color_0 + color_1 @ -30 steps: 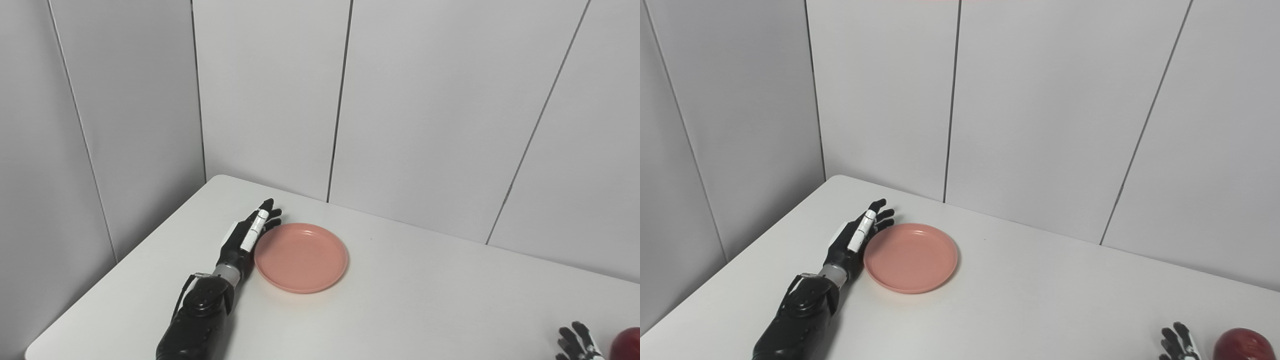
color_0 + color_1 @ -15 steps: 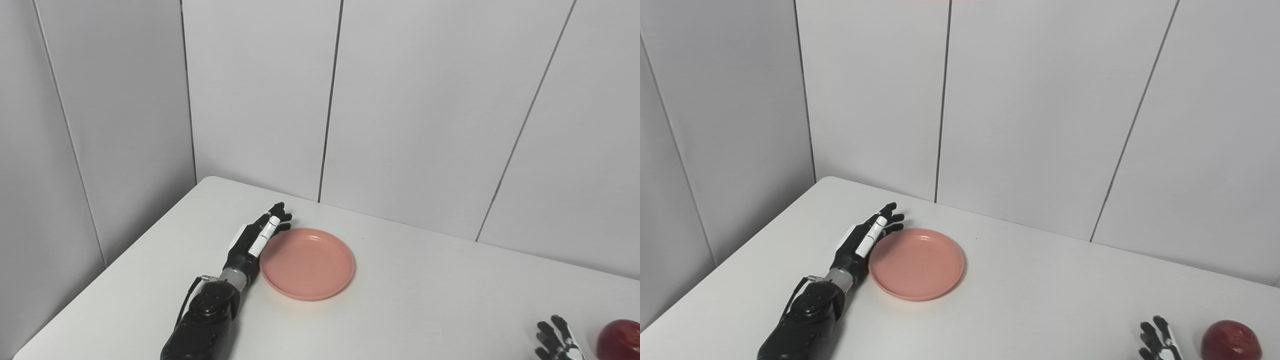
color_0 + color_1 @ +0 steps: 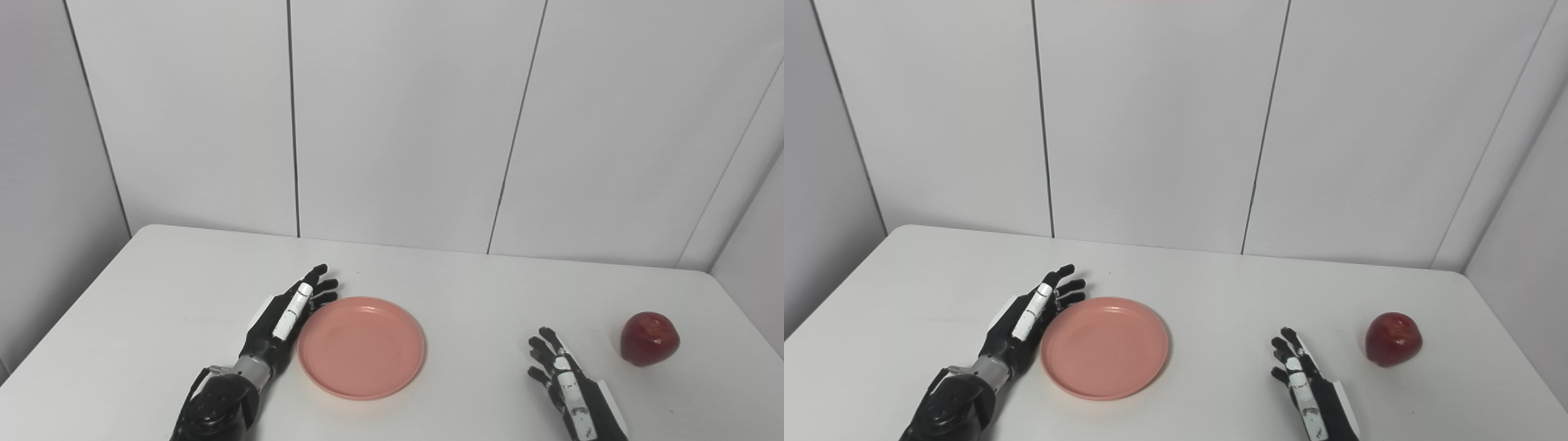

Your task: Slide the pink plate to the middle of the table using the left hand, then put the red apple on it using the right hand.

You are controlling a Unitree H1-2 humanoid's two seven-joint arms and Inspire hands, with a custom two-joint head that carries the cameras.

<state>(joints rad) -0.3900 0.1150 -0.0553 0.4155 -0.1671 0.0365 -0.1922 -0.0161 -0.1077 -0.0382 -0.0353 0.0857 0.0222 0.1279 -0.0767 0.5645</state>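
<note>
A round pink plate [image 3: 361, 346] lies flat on the white table [image 3: 465, 294], a little left of its middle. My left hand [image 3: 285, 311] rests edge-on against the plate's left rim, fingers straight and apart, holding nothing. A red apple [image 3: 649, 338] sits near the table's right edge. My right hand [image 3: 562, 380] lies open on the table, fingers spread, a short way left of the apple and not touching it. In the right eye view the plate [image 3: 1104, 347], the apple [image 3: 1393, 339], the left hand [image 3: 1032, 312] and the right hand [image 3: 1304, 380] stand the same way.
Grey panelled walls [image 3: 404, 122] close the table off at the back and on both sides. The table's right edge [image 3: 744, 324] runs close behind the apple. Bare tabletop lies between the plate and my right hand.
The camera has swung to the right, so the table's right side now shows too. Against the back wall the plate and left hand have slid right. My right hand and the apple are now fully in view.
</note>
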